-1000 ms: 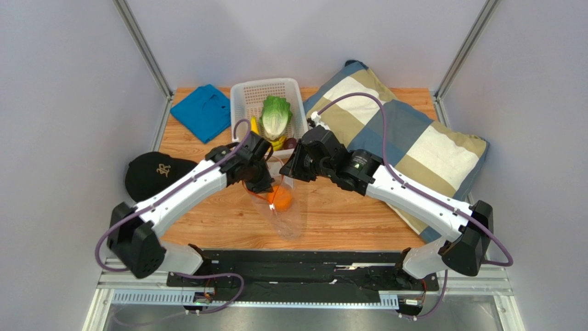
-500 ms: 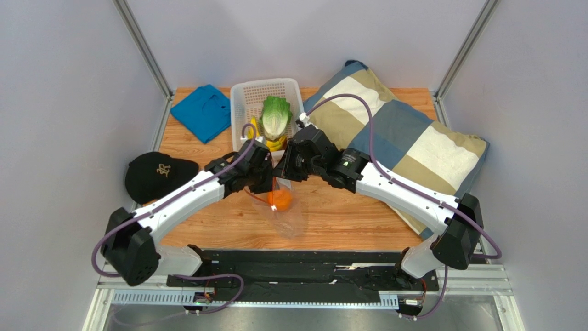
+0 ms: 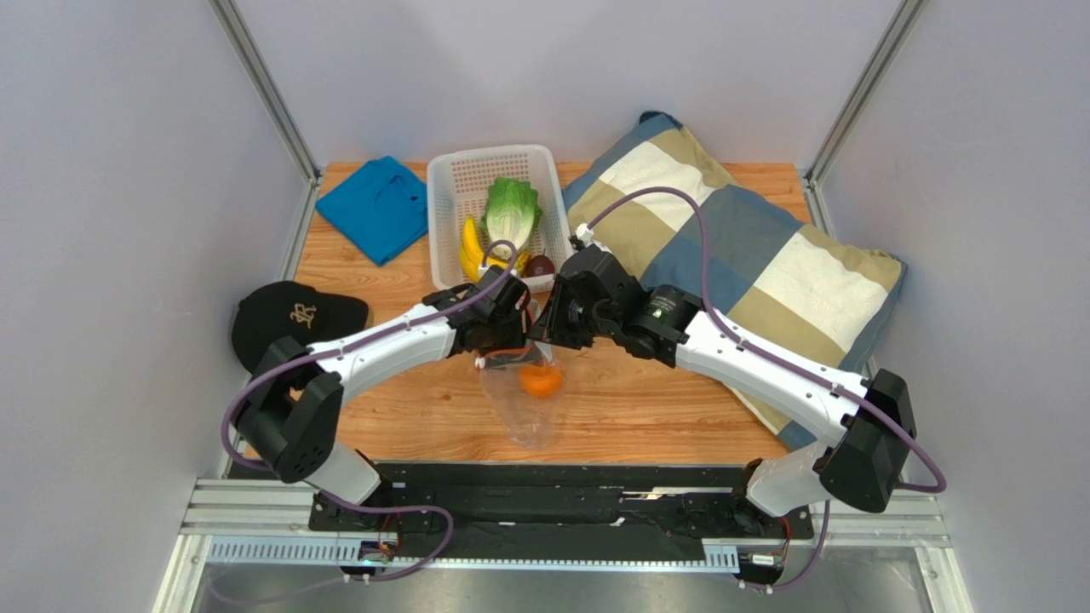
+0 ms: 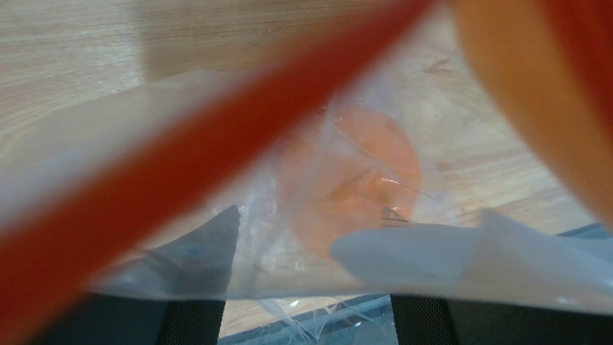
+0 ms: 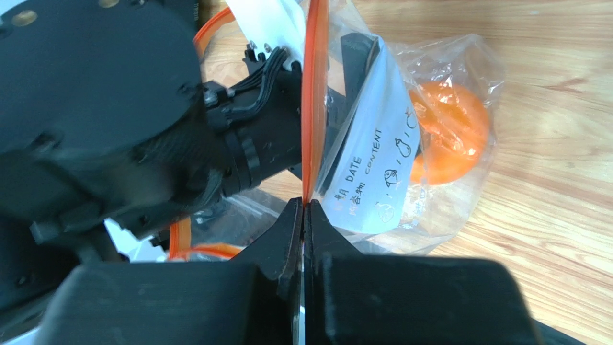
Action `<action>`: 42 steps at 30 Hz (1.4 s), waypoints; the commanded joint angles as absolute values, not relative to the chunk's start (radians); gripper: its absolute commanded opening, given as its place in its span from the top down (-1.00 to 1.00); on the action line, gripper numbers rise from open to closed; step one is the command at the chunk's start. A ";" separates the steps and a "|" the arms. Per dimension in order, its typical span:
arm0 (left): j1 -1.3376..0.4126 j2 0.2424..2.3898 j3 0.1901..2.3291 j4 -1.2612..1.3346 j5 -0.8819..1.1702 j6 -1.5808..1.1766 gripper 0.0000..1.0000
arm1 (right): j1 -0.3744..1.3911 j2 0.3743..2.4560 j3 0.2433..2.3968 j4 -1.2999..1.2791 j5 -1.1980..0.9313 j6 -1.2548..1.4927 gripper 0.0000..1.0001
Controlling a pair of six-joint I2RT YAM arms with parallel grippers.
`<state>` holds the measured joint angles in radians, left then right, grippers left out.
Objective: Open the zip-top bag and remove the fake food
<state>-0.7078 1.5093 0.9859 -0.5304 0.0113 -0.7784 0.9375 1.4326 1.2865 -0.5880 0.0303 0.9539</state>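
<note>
The zip-top bag (image 3: 525, 399) lies on the wood in front of both grippers, its mouth lifted toward them. My right gripper (image 5: 303, 206) is shut on the bag's orange-red zip strip (image 5: 311, 108), with the white label (image 5: 374, 169) just right of it. The round orange (image 3: 541, 379) is inside the bag (image 5: 460, 65) and shows through the plastic (image 4: 352, 176). My left gripper (image 3: 508, 330) is open at the bag's mouth, its fingers (image 4: 205, 241) apart behind the plastic. The banana (image 3: 473, 249), lettuce (image 3: 512, 211) and purple fruit (image 3: 540, 266) lie in the basket.
A white perforated basket (image 3: 448, 179) stands at the back centre. A blue cloth (image 3: 374, 204) lies at the back left and a black cap (image 3: 288, 319) at the left edge. A large checked pillow (image 3: 755, 268) fills the right side under my right arm.
My left gripper has gone from shut to open and moved down at the bag's mouth. The bag and orange moved slightly right. My right gripper stayed shut on the strip.
</note>
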 commanded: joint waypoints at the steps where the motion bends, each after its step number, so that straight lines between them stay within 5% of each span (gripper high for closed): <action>1: -0.733 1.597 1.055 -0.503 0.032 -0.759 -0.54 | 0.920 1.347 1.217 -0.614 0.052 0.956 1.00; 9: -0.779 1.713 1.095 -0.505 0.002 -0.775 -0.42 | 0.873 1.255 1.081 -0.626 0.034 0.974 1.00; 21: -0.781 1.717 1.061 -0.443 0.017 -0.778 0.78 | 0.851 1.218 1.098 -0.664 0.066 0.951 1.00; 25: -0.781 1.660 1.086 -0.506 -0.024 -0.739 1.00 | 0.850 1.224 1.106 -0.672 0.064 0.934 1.00; 32: -0.781 1.568 1.115 -0.543 0.018 -0.683 0.97 | 0.848 1.210 1.103 -0.687 0.071 0.902 1.00; 37: -0.787 1.516 1.091 -0.488 0.257 -0.640 0.19 | 0.847 1.201 1.106 -0.704 0.064 0.890 1.00; 42: -0.825 1.514 1.063 -0.418 0.325 -0.641 0.12 | 0.839 1.192 1.106 -0.706 0.054 0.894 1.00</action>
